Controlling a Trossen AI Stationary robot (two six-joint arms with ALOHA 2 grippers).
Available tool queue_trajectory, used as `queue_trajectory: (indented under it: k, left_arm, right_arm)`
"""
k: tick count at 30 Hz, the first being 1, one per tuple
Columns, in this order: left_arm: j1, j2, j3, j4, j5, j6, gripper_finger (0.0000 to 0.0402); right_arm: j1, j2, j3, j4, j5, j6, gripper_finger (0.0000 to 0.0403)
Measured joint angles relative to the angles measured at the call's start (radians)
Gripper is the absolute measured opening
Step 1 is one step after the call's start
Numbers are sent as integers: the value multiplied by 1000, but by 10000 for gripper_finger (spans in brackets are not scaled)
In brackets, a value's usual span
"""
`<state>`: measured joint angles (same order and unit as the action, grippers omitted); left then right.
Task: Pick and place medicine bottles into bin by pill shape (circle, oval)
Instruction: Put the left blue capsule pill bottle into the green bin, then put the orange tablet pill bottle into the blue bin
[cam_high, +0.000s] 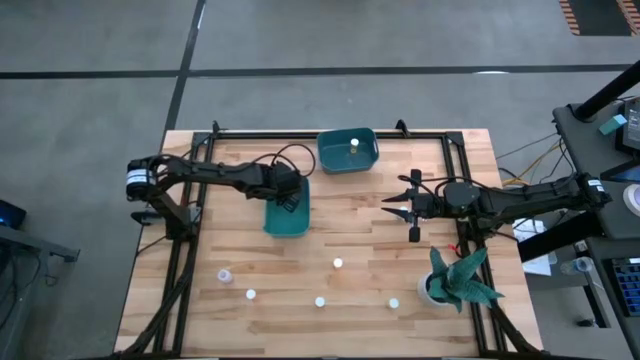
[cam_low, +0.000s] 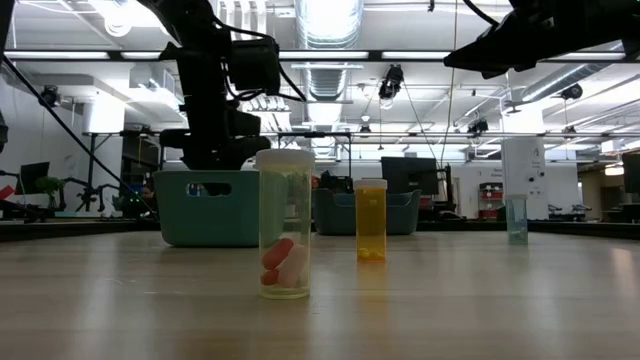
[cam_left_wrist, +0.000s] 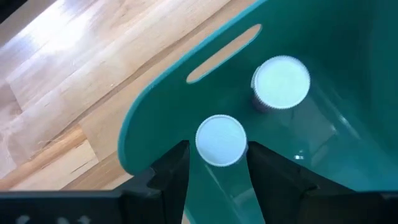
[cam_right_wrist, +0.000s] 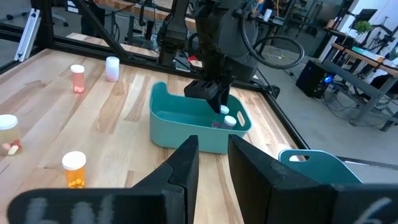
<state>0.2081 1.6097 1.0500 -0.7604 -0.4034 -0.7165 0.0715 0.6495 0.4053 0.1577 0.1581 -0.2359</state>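
Bottle (cam_left_wrist: 221, 140) with a white ribbed cap sits directly between the two dark fingers of the left gripper (cam_high: 289, 201), inside the near teal bin (cam_high: 270, 222). Fingers flank the cap on both sides; whether they press it or stand just clear cannot be told. A second white-capped bottle (cam_left_wrist: 280, 82) stands a little beyond the fingertips in the same bin, near the wall with the handle slot. From the right wrist view, the left gripper hangs down into the bin with a white cap (cam_right_wrist: 224, 110) at its tip and another (cam_right_wrist: 229, 121) just beside.

Right gripper (cam_high: 412, 209) hovers above a loose white-capped bottle on the table, fingers parted with a narrow gap and nothing between them. Far teal bin (cam_high: 368, 159) lies ahead and to its left, one white-capped bottle (cam_high: 354, 142) inside.

Other loose bottles stand on the wood away from both grippers: five pale caps in the high view (cam_high: 338, 263), (cam_high: 225, 274), (cam_high: 250, 294), (cam_high: 320, 301), (cam_high: 394, 302). Low view shows a clear bottle with red and white pills (cam_low: 285, 225), an orange bottle (cam_low: 371, 220) and a small bluish one (cam_low: 516, 218).

Pill shapes in most bottles too small to read; bodies of the binned bottles are hidden under their caps. Plant (cam_high: 458, 280) sits behind the right gripper at the table edge.
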Motion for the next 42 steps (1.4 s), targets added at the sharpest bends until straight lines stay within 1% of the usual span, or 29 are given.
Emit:
queue_trajectory:
  k: [8,13,17,23,31,34,37,42]
  left_arm:
    - [0,-82,0,0,-9,24,144]
    - [-1,-160,0,-1,-18,26,144]
    - [-25,-227,0,23,-30,32,144]
    - [-129,-294,-10,150,-66,126,144]
    - [-295,-312,-11,297,-70,304,144]
    - [-352,-319,-11,327,-70,353,144]
    - [-404,-329,-11,343,-70,389,144]
    - [-470,-333,-12,365,-70,444,144]
  right_arm:
    - [0,0,0,1,0,11,77]
    - [0,0,0,5,0,22,77]
    - [0,0,0,5,0,55,77]
    - [0,0,0,12,0,90,77]
    - [4,14,0,13,-7,174,77]
    - [25,52,0,13,-34,200,77]
    - [48,99,0,20,-35,230,77]
    - [92,186,1,81,-35,281,77]
